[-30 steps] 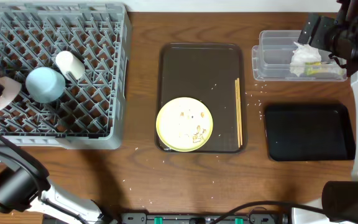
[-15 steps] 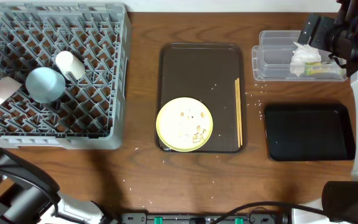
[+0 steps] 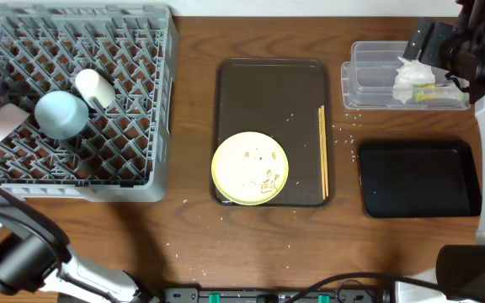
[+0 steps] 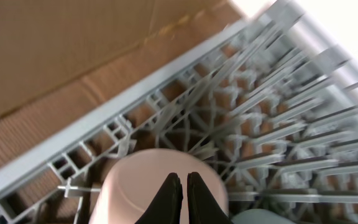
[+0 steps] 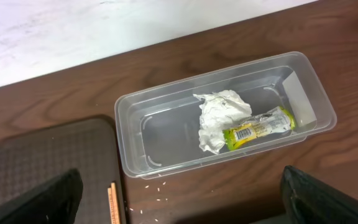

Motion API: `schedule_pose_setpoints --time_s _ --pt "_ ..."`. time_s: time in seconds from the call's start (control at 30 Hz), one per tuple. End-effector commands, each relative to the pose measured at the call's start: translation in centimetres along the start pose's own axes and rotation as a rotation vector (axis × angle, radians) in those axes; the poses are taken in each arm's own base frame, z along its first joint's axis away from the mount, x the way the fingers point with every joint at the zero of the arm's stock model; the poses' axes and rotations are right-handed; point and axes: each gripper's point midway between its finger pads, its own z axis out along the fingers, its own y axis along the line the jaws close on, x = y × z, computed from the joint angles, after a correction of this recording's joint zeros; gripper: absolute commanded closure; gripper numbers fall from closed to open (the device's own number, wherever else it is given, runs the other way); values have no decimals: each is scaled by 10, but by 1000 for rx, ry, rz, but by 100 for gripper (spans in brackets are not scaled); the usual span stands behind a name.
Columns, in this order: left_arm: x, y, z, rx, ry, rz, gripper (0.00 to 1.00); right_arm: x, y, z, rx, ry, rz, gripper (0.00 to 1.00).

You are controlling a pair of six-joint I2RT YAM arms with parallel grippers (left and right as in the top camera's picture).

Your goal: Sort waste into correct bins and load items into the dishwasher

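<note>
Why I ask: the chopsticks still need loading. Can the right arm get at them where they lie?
Probably yes: the right gripper hangs open and empty by the clear tub, and the chopsticks lie uncovered at the brown tray's right edge.

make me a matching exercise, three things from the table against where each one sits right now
Things
1. light blue bowl
2. pale yellow round plate
3. crumpled white tissue

Places
A. clear plastic rectangular tub
B. grey plastic lattice dish rack
C. dark brown serving tray

Pairs: 1-B, 2-C, 3-A
</note>
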Motion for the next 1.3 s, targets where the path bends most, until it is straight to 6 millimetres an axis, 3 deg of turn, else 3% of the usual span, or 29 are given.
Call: schedule_pose_setpoints --time_s 0.0,0.33,0.73,1.03,1.27 --pt "14 12 18 -27 36 -7 92 -1 -4 -1 8 -3 -1 1" --pt "39 1 17 46 141 -35 92 -1 -4 -1 9 -3 -1 1" --pt "74 7 7 15 286 -80 92 -1 -4 -1 8 -3 -1 1" --pt "72 -23 -6 168 307 -98 92 -1 -4 -1 9 -3 -1 1" --pt "65 -25 -5 177 281 -88 92 -1 -4 -1 8 -3 -1 1"
